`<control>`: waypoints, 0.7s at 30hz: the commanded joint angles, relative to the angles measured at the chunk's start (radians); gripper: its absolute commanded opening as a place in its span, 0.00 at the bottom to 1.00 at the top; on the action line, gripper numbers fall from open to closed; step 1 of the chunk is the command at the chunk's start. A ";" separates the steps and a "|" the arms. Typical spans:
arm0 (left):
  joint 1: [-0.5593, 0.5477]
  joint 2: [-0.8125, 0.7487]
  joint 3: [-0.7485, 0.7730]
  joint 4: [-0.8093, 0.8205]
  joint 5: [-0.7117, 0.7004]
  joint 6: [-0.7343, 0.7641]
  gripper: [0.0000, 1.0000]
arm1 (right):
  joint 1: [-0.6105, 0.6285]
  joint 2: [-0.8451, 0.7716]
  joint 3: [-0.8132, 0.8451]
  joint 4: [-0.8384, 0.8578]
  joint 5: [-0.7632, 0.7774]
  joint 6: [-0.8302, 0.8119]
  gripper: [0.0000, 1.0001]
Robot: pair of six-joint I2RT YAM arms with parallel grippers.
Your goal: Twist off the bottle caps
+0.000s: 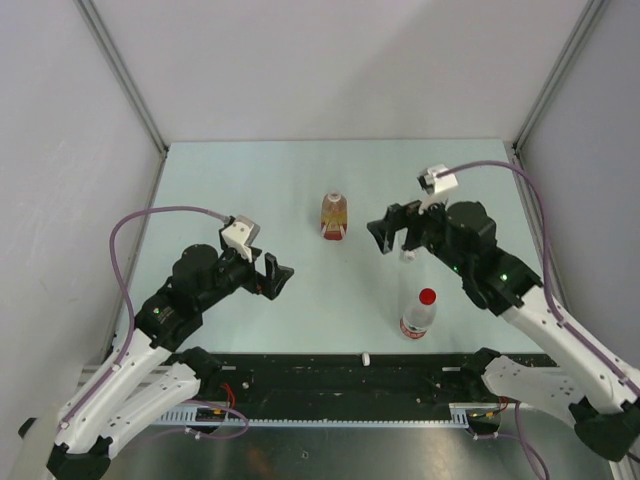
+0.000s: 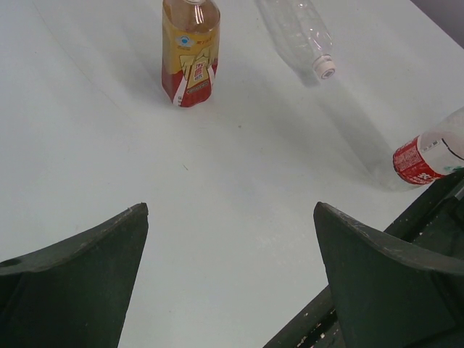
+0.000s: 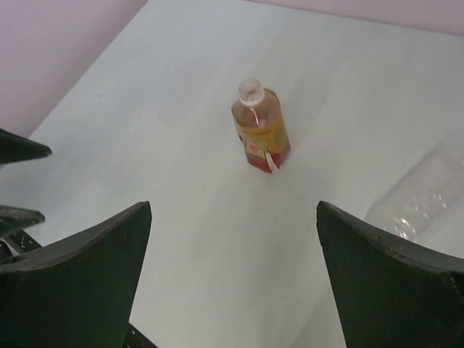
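Fingers of my right gripper (image 3: 233, 210) stand spread wide with nothing between them, and my left gripper (image 2: 232, 214) is just as wide and just as empty. As I judge it, the next move turns on the clear bottle (image 2: 299, 29). It lies on its side on the table (image 1: 250, 180), just beside my right gripper and off to the right in that wrist's view. Its long axis runs roughly front to back, with the white cap (image 2: 324, 67) on the end facing the front edge and the base pointing away. My right arm is much the nearer; the left is well apart from it. The red-capped bottle (image 1: 418, 315) stands upright nearer the front edge, also on my right side, with its red cap (image 1: 427, 296) on. The amber bottle (image 1: 335, 215) stands upright in the middle between both grippers, its mouth open, and what looks like a loose white cap (image 1: 366, 357) sits at the near edge. My right arm folds inward, its gripper aimed left toward the amber bottle. My left arm reaches forward, its gripper turned right and well above the table.
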 commanded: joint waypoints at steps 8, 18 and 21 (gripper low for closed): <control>0.005 0.013 -0.004 0.020 0.004 -0.016 0.99 | 0.001 -0.211 -0.110 -0.290 0.123 0.141 0.97; 0.004 0.033 -0.004 0.020 0.009 -0.020 0.99 | 0.004 -0.287 -0.121 -0.496 0.147 0.328 0.96; 0.004 0.039 -0.004 0.018 0.009 -0.022 0.99 | 0.008 -0.280 -0.121 -0.548 0.133 0.378 0.95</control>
